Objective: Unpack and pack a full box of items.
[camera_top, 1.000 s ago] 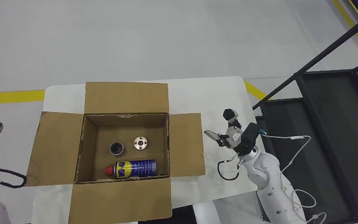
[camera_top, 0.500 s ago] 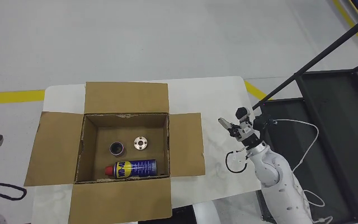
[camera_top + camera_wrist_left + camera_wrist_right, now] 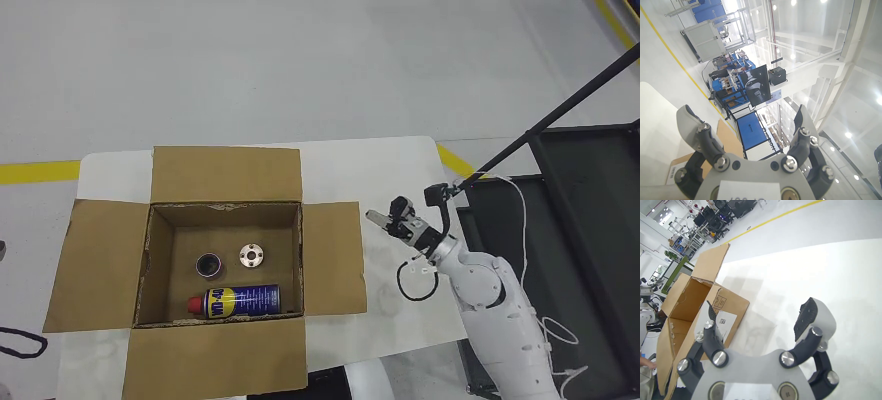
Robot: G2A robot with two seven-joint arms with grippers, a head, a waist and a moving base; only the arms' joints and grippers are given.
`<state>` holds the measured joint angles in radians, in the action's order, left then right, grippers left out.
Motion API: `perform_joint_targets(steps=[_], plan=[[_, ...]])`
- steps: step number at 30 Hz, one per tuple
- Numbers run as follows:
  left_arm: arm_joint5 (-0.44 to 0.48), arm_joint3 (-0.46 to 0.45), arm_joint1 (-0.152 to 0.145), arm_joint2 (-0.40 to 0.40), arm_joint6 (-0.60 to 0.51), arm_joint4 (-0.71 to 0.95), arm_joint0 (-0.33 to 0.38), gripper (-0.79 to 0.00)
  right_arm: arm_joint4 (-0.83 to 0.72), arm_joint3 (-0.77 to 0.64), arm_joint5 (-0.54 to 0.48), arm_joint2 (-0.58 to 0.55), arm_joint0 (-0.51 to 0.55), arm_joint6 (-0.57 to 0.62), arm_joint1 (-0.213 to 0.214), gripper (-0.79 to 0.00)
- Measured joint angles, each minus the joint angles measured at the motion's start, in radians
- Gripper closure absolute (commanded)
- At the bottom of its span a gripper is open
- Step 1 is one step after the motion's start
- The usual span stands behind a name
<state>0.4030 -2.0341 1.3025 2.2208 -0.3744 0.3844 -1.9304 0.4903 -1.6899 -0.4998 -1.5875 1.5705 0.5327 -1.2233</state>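
- The left gripper (image 3: 744, 110) pointed upward, toward the hall's ceiling. Its two fingers (image 3: 687, 117) were spread wide with nothing between them. A corner of the white tabletop (image 3: 655, 123) and an edge of the cardboard box (image 3: 727, 136) lay beside it.
- The box (image 3: 225, 172) sat open on the tabletop (image 3: 400, 170) with all four flaps folded outward. Its left flap reached past the tabletop's left edge.
- A small dark round cup (image 3: 208, 265) stood on the box floor towards the left, its mouth facing up.
- A blue and yellow spray can (image 3: 235, 300) with a red cap lay on its side along the box's near wall. The cap pointed left. The can lay near the cup without touching it.
- A silver-coloured round flange (image 3: 250, 256) with a hole in its middle lay flat just right of the cup, apart from it and from the can.
- The right half of the box floor held the flange and much of the can.
- The right gripper (image 3: 386, 216) hung over bare tabletop to the right of the box's right flap, near it but not touching it. Its fingers (image 3: 807, 313) were spread open and held nothing.
- In the right wrist view the right gripper (image 3: 759, 305) faced the tabletop (image 3: 800, 275), with the box (image 3: 677, 306) off to one side.
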Motion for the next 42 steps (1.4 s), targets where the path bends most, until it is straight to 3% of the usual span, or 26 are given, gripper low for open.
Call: perform_joint_targets(steps=[9,23,31,42], plan=[[0.0,0.0,0.0,0.0,0.0,0.0,0.0,-0.785,-0.143,0.029,0.013,0.036,-0.035,0.206,0.014,-0.785],[0.0,0.0,0.0,0.0,0.0,0.0,0.0,-0.785,-0.368,-0.032,0.061,0.058,-0.021,0.262,0.025,-0.785],[0.0,0.0,0.0,0.0,0.0,0.0,0.0,-0.785,-0.354,-0.085,0.104,0.087,-0.031,0.259,0.03,-0.785],[0.0,0.0,0.0,0.0,0.0,0.0,0.0,-0.785,-0.326,-0.111,0.149,0.227,-0.098,0.227,0.023,-0.785]])
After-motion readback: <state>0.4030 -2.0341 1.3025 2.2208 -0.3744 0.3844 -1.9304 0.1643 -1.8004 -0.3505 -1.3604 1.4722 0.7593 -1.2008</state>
